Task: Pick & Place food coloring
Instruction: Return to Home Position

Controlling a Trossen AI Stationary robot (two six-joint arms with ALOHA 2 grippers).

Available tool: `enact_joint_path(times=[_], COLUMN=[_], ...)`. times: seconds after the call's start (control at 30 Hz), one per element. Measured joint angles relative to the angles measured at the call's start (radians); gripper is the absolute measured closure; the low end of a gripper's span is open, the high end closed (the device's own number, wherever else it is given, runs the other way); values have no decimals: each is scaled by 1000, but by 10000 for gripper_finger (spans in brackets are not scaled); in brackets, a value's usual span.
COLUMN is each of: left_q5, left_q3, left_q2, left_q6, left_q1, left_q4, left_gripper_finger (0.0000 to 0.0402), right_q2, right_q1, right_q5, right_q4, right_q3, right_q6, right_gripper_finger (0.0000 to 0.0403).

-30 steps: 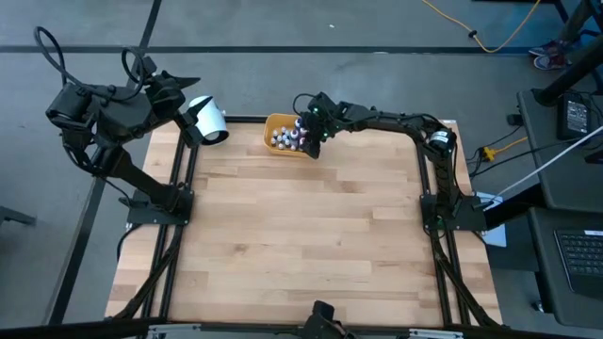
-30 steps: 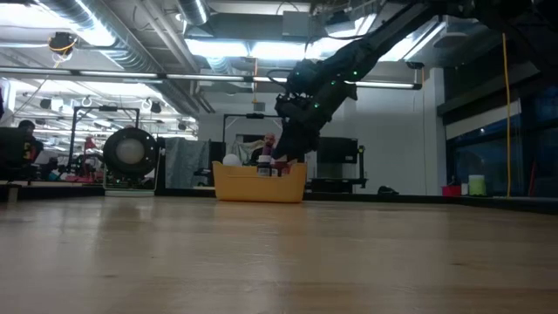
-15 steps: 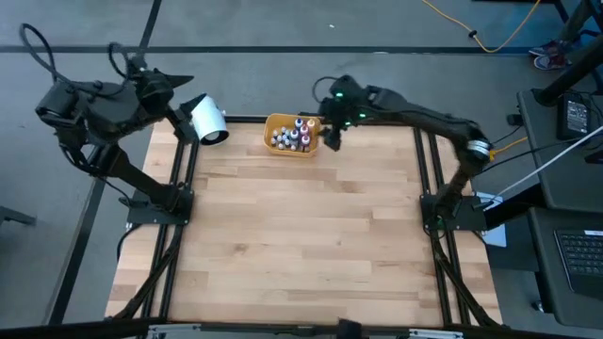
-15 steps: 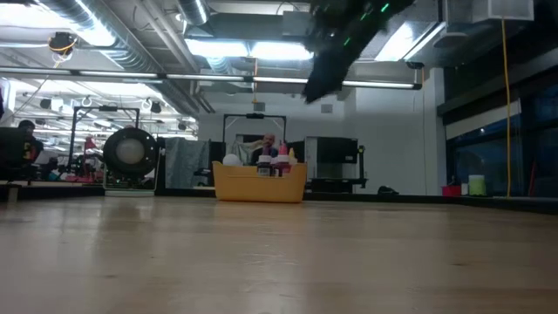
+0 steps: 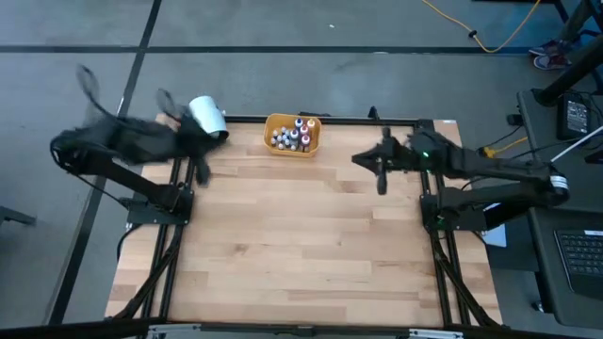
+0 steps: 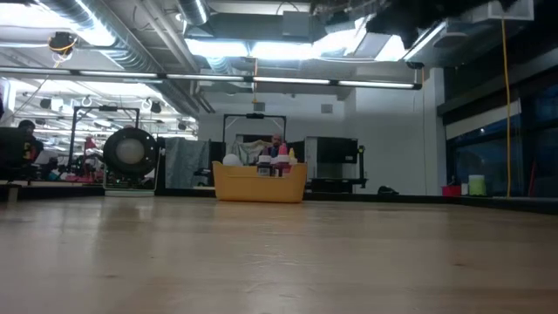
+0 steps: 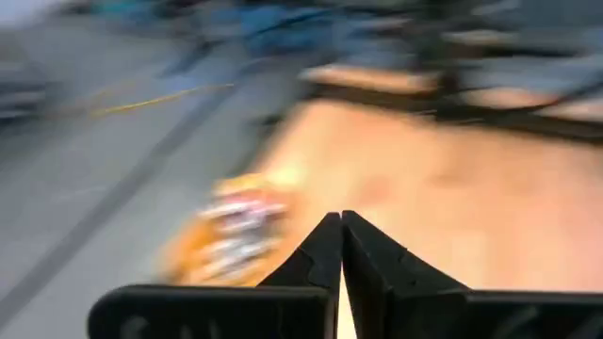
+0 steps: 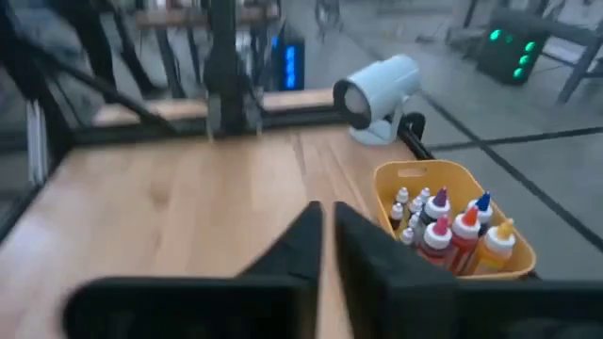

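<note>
The food coloring bottles (image 5: 290, 137) stand upright in a yellow-orange bin (image 5: 311, 146) at the middle of the table's far edge. They also show in the right wrist view as food coloring (image 8: 450, 226) and in the low view as bottles (image 6: 274, 162). My right gripper (image 5: 360, 158) hovers right of the bin, above the table, its fingers (image 8: 303, 226) shut with nothing between them. My left gripper (image 7: 339, 218) is shut and empty, blurred near the table's far left corner (image 5: 200, 168).
A white cylinder (image 5: 208, 117) on a stand sits at the far left corner, just left of the bin. The black frame rails (image 5: 179, 188) run along the table's left and right sides. Bare wooden tabletop (image 5: 301, 245) stretches from the bin toward the near edge.
My right gripper has come up out of the bin and drawn back toward the table's right edge, carrying nothing; the bottles stay in the bin. My left arm has swung down and toward the near side at the table's far left corner, blurred with motion.
</note>
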Motion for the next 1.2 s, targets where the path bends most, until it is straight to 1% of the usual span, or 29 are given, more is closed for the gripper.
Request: enact_joint_path(times=[0.03, 0.07, 0.1, 0.17, 0.2, 0.27, 0.37, 0.43, 0.5, 0.53, 0.57, 0.63, 0.7, 0.77, 0.83, 0.97, 1.1, 1.17, 1.2], left_q5=[85, 173, 245, 340, 379, 426, 470, 523, 574, 580, 561, 484, 433, 400, 342, 243, 201, 223, 256], left_q3=[-121, -238, -349, -538, -615, -744, -896, -987, -1068, -1104, -1141, -1211, -1285, -1354, -1412, -1502, -1562, -1582, -1590], left_q2=[-32, -64, -93, -129, -146, -177, -255, -322, -400, -443, -489, -573, -649, -714, -756, -803, -838, -858, -867], left_q6=[23, 46, 63, 60, 38, -4, -95, -132, -136, -136, -140, -182, -220, -245, -262, -267, -267, -285, -298], left_q1=[0, 0, 1, 18, 33, 78, 178, 247, 295, 311, 323, 333, 325, 298, 263, 187, 143, 138, 139], left_q4=[151, 304, 467, 769, 858, 960, 1023, 1077, 1135, 1150, 1153, 1157, 1192, 1233, 1264, 1302, 1329, 1337, 1349], left_gripper_finger=[396, 398, 399, 399, 399, 400, 400, 399, 400, 400, 400, 400, 400, 400, 400, 400, 400, 400, 400], right_q2=[-43, -78, -111, -162, -181, -208, -234, -247, -262, -271, -279, -297, -317, -341, -370, -447, -532, -567, -581], right_q1=[10, 20, 27, 35, 35, 33, 34, 34, 34, 34, 34, 37, 41, 47, 52, 54, 54, 54, 54], right_q5=[8, 13, 13, 8, 8, 10, 0, -40, -92, -115, -136, -174, -184, -194, -210, -205, -191, -185, -175], right_q4=[45, 89, 132, 177, 183, 165, 109, 72, 30, 6, -19, -74, -125, -166, -179, -207, -171, -149, -143], right_q3=[-53, -96, -129, -168, -175, -176, -147, -121, -100, -97, -97, -97, -97, -97, -99, -140, -210, -239, -251], right_q6=[24, 35, 48, 50, 46, 22, -41, -55, -53, -52, -52, -49, -36, -32, -33, -26, 30, 70, 93], right_gripper_finger=[380, 391, 393, 390, 390, 393, 398, 396, 391, 390, 390, 392, 397, 398, 395, 394, 398, 397, 397])
